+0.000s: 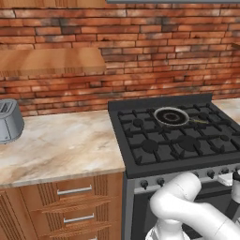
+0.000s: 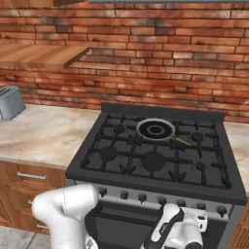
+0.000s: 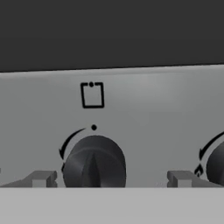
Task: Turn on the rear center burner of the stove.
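The stove (image 2: 113, 171) is a black gas cooktop with cast-iron grates and a silver front panel (image 3: 148, 113). A dark skillet (image 2: 155, 129) with a steel rim sits over the rear center burner and hides its cap. No flame shows on any burner. In the hand view a black knob (image 3: 94, 162) fills the lower middle, under a square icon (image 3: 92, 95) with a dot at its top centre. My gripper (image 3: 111, 179) is open. Its left fingertip (image 3: 41, 178) is close beside the knob, and the right one (image 3: 181, 178) stands apart from it.
Another knob (image 3: 216, 165) shows at the right edge of the hand view. More small knobs (image 2: 142, 197) line the panel. A marble counter (image 1: 61, 145) with a grey toaster (image 1: 9, 121) lies left of the stove, above wooden drawers (image 1: 75, 197). The brick wall (image 1: 140, 51) is behind.
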Available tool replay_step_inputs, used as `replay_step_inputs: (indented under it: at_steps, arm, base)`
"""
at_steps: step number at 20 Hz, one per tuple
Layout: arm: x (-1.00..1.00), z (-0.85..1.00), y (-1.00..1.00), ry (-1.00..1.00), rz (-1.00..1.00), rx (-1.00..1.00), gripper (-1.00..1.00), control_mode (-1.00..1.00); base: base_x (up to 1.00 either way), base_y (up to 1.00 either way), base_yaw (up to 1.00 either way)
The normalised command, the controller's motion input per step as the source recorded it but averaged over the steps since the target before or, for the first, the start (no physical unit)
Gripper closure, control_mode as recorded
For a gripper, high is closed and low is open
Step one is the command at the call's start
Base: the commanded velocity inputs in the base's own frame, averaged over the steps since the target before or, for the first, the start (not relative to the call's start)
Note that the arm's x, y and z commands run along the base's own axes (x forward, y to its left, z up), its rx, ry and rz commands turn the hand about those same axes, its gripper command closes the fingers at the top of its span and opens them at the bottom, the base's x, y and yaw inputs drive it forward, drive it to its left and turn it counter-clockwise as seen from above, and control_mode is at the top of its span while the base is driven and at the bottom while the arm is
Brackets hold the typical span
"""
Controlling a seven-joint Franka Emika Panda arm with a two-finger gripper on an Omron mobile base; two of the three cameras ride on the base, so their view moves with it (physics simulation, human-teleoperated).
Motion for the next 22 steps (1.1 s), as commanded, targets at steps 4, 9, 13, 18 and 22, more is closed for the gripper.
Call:
replay_step_inputs:
  at_steps: [4, 9, 13, 18, 22]
  arm:
    - [0.05, -0.15, -0.12, 0.0, 0.0, 0.02, -1.0, -1.0]
    - [0.04, -0.11, -0.01, 0.0, 0.0, 0.01, 1.0, -1.0]
    - [0.0, 0.0, 0.0, 0.0, 0.0, 0.0, 1.0, -1.0]
    - [0.0, 0.0, 0.0, 0.0, 0.0, 0.0, 1.0, -1.0]
    - [0.0, 0.0, 0.0, 0.0, 0.05, -0.01, 1.0, -1.0]
  base:
    - [0.0, 0.0, 0.0]
    - [0.0, 0.0, 0.0]
    - [0.0, 0.0, 0.0]
    - [0.0, 0.0, 0.0]
    - [0.0, 0.0, 0.0]
